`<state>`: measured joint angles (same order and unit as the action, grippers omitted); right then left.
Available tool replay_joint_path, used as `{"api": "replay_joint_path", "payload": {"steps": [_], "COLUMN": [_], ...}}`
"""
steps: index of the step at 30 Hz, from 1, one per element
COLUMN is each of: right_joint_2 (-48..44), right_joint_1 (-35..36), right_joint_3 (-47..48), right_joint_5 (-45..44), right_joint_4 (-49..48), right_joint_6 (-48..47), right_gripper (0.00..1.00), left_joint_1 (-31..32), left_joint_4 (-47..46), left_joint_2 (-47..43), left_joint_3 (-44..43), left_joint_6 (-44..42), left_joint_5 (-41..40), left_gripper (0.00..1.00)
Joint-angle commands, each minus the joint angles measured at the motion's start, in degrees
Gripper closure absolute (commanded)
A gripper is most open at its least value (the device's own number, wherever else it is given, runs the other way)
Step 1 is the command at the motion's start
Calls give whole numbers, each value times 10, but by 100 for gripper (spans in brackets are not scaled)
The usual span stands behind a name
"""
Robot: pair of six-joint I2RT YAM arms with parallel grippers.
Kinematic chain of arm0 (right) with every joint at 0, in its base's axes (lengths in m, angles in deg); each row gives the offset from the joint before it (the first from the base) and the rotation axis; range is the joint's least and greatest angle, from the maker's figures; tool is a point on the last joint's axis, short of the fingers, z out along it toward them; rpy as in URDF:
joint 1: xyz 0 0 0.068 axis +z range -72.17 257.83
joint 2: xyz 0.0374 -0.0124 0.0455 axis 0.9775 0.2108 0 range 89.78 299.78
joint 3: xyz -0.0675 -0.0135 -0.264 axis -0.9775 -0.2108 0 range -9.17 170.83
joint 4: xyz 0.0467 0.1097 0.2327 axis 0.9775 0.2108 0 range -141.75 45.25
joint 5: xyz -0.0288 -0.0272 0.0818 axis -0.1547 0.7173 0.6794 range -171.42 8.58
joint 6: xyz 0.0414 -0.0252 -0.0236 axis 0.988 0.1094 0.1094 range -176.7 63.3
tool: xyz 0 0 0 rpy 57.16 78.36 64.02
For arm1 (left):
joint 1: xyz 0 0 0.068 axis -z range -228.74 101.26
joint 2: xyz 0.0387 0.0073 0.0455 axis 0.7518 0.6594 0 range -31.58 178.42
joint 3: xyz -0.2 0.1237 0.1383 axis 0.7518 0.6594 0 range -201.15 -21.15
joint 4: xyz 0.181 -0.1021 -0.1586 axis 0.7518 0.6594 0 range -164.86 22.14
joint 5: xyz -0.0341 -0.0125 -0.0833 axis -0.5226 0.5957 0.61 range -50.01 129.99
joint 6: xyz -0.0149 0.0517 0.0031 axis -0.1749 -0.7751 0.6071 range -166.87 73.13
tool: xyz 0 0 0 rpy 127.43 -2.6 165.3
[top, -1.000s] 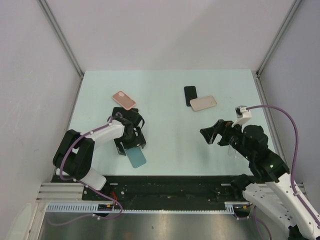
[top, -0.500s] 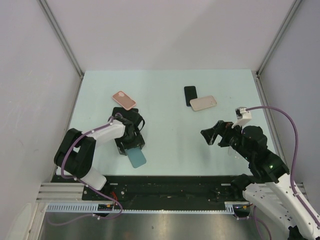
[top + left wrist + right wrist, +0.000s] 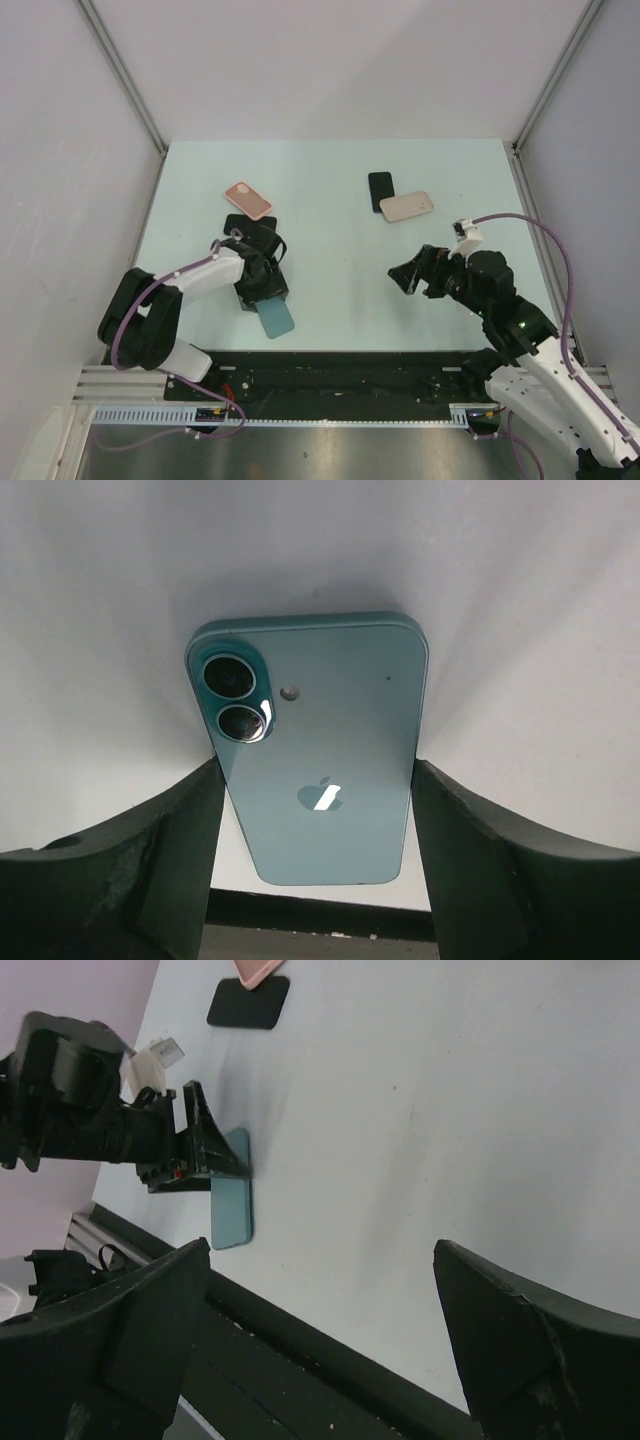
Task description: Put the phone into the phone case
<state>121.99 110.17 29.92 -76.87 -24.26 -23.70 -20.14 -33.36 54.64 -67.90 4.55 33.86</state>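
So, the teal phone point(image 3: 315, 750) lay back-up at about 7 o'clock on the table point(image 3: 330, 250), with the Apple logo point(image 3: 320, 797) showing below its twin lenses. The left gripper point(image 3: 316, 768) had its jaws pinched on the phone's long edges. The right gripper point(image 3: 322, 1260) hung over 4 o'clock, jaws spread wide. The pink phone case point(image 3: 248, 200) sat at 10 o'clock, apart from the phone.

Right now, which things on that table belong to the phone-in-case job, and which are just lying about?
Job: teal phone, its sides gripped by the left pincer; pink phone case and beige phone case, either possibly its target.
Lying about: black phone by the beige case; black flat item by the pink case; right pincer, open and empty.
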Motion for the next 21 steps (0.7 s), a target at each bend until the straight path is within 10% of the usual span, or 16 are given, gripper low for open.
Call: {"api": "replay_joint_path", "payload": {"steps": [1,21], "right_joint_2": [36,401], "right_joint_1": [9,245], "right_joint_3": [-48,-104], "right_joint_5": [63,-15], "right_joint_4": [-83,-501], "right_joint_6": [59,184], "right_gripper": [4,33], "left_joint_1": [3,10], "left_joint_4": [-69,-285], "left_joint_2": [-61,-108], "left_joint_3": [32,135], "left_joint_6": [-7,4], "left_joint_5": [73,266], "left_gripper": [40,45]}}
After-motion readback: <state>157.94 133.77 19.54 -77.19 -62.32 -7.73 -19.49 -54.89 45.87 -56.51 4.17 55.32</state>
